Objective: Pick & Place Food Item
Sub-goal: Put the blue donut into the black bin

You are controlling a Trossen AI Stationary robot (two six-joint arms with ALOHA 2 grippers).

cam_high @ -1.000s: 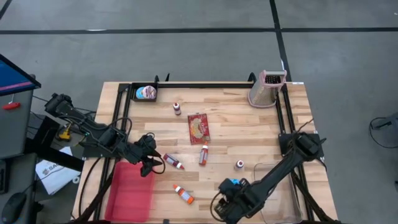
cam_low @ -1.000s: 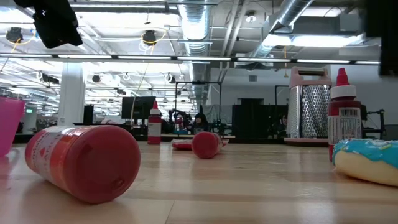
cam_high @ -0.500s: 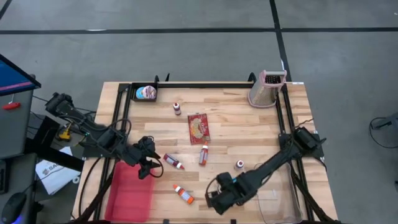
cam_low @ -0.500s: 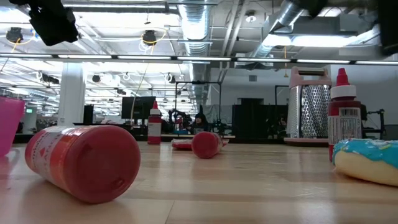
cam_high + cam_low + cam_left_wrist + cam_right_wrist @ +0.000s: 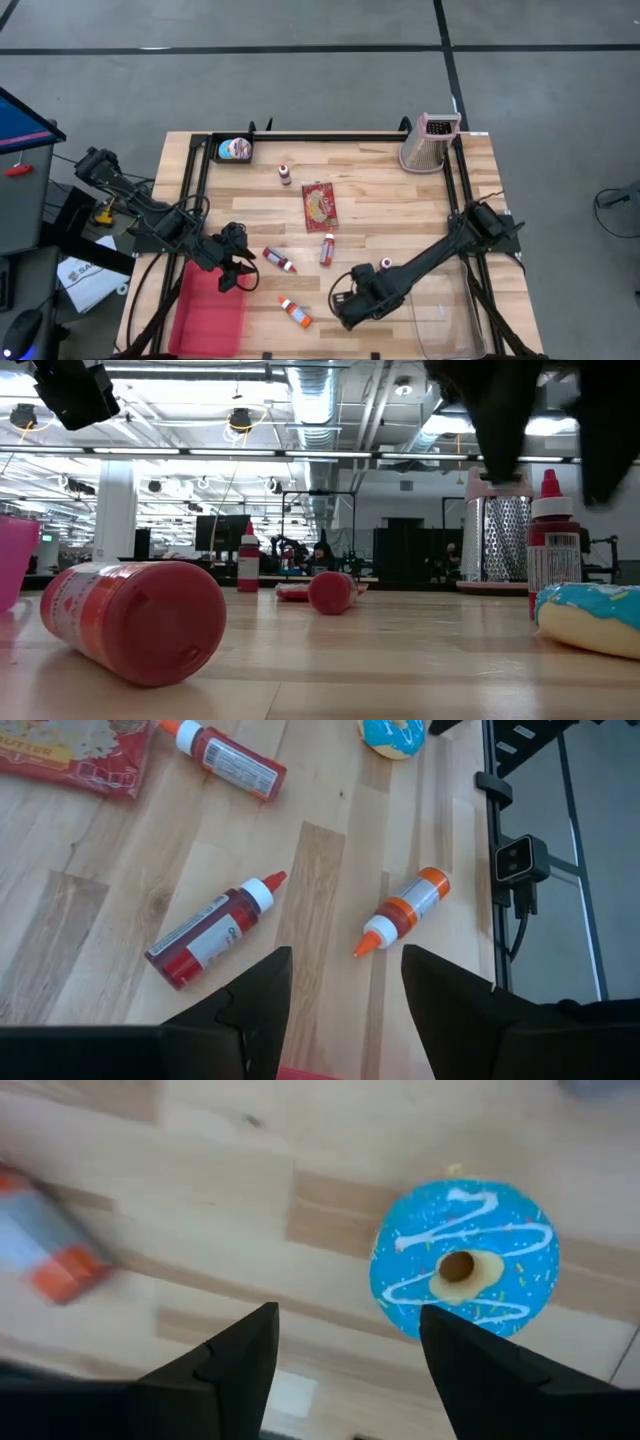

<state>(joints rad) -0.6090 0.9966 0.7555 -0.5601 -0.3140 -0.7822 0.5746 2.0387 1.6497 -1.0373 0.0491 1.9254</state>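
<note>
**Right gripper parted above a blue doughnut near the front edge of the table**

A wooden table (image 5: 400, 200) is seen from above, with two dark arms reaching in from its left and right sides. The right gripper (image 5: 345, 1342) is held over the front edge, its fingers spread apart and nothing between them. Through its wrist camera, a blue-iced doughnut (image 5: 463, 1258) with white squiggles is seen lying flat on the wood, off to one side of the gap between the fingers, not centred in it. An orange-capped bottle (image 5: 295, 313) lies just beside this spot.

The left gripper (image 5: 342, 988) hovers near the front-left corner, beside a pink tray (image 5: 208, 310). Its fingers are parted and nothing is held. A red bottle (image 5: 212, 934) lies on the wood ahead of it.

Further back, a red packet (image 5: 320, 206) lies mid-table, a metal grater (image 5: 428, 143) stands at the back-right corner, and a small tub (image 5: 235, 149) sits at the back-left corner.

The likeliest fault is judged to be a misaligned descent: a finger could land on the icing or push the doughnut sideways. The nearby bottle could also be knocked and set rolling.
</note>
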